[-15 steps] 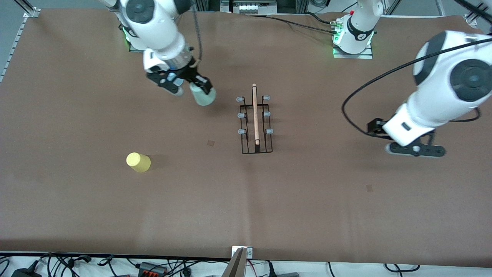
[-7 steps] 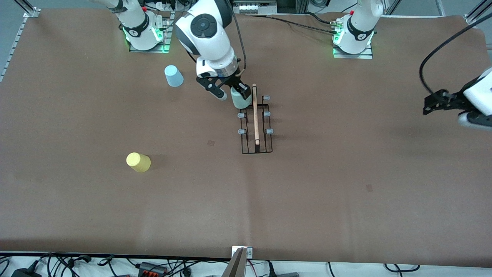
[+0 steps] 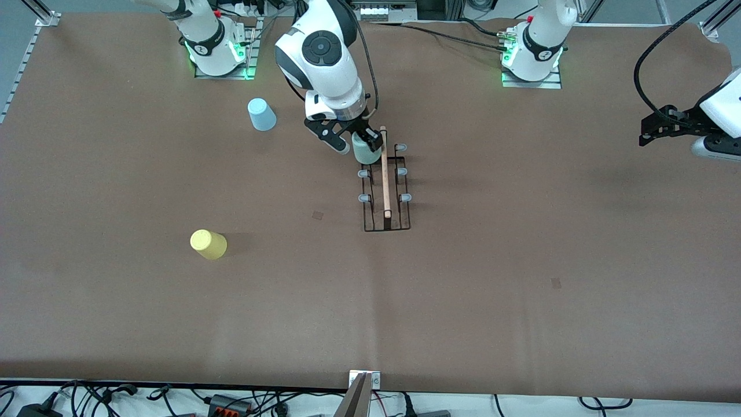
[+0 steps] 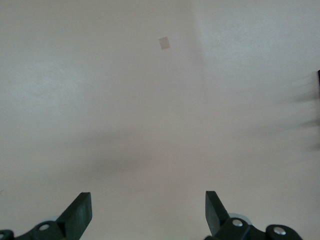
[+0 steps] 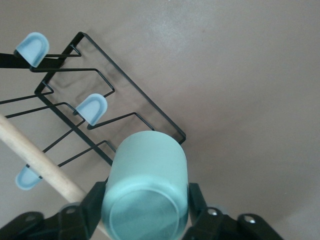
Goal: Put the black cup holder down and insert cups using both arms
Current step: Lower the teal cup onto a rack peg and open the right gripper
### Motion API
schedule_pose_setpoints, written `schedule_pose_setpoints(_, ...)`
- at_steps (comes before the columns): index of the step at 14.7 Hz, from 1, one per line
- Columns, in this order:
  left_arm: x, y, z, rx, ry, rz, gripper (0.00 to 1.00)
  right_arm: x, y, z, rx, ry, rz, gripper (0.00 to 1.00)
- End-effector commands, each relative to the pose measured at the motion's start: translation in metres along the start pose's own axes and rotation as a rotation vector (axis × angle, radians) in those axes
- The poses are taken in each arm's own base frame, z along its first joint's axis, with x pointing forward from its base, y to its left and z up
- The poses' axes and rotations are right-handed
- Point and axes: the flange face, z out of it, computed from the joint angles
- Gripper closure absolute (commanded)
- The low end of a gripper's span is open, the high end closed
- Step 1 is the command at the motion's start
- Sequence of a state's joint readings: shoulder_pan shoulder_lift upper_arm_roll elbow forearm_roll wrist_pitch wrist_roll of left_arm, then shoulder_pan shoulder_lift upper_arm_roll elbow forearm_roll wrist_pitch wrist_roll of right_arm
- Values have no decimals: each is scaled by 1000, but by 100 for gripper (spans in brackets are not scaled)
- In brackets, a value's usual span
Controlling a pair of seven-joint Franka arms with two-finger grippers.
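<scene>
The right gripper (image 3: 351, 139) held the green cup (image 5: 145, 187) between its jaws, with the holder's pegs (image 5: 91, 108) and wooden handle (image 5: 37, 162) crowding just beneath. Bare table (image 4: 150, 110) lay between the left gripper's (image 4: 148, 212) spread jaws.

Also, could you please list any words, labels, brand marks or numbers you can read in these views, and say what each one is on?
No text can be read in any view.
The pale green cup held in the right gripper, the light blue cup and the yellow cup are plain.
The black cup holder bears no label.
Small round marks on the arm bases are too small to read.
</scene>
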State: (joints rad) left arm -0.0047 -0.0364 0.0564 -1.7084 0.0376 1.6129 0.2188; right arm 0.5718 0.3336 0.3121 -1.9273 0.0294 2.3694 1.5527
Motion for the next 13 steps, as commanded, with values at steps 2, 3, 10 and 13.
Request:
schedule_pose_setpoints(2,3,6,-3,-14,17,24,0,30,-3,-34,15,36,-23,0)
schedule_pose_setpoints(3,4,8,-3,-13,18,27,0,47,1,-51,3,48,-55,0)
schedule_pose_setpoints(10,5,10,-2,-27,20,28,0,275,94,-99,-141,85,-427,0)
schedule_pose_setpoints(13,6,10,-2,-41,21,24,0,356,130,-81,-142,111,-534,0)
